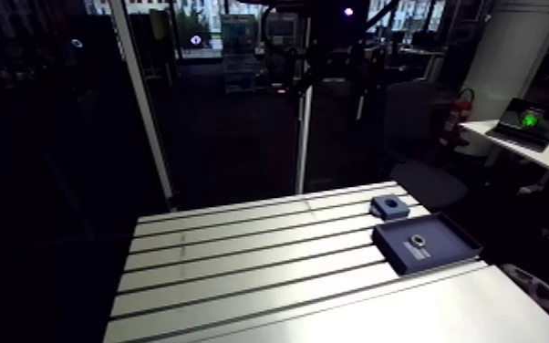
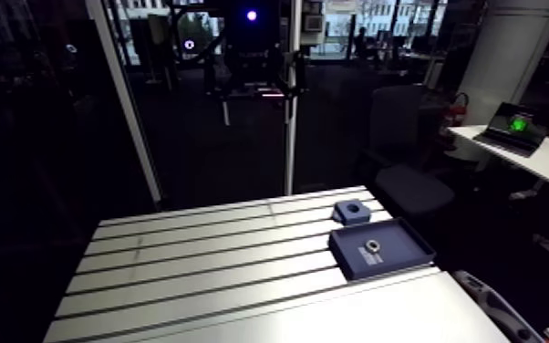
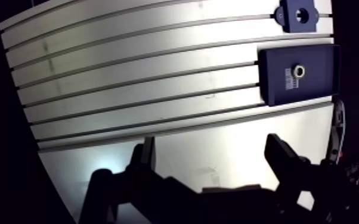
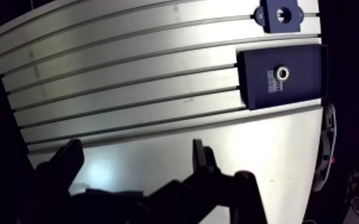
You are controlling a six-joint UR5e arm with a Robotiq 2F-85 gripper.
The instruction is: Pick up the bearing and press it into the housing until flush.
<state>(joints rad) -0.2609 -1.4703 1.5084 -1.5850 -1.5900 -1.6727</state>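
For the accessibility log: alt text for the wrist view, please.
The gripper hangs open and empty above the slotted table. Ahead and off to one side, a small metal bearing lies in a dark-blue tray, with the blue housing just beyond it, bore facing up.

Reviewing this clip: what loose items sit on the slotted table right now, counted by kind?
Blue tray: 1
Metal bearing, lying in the tray: 1
Blue housing, beside the tray: 1
Total: 3
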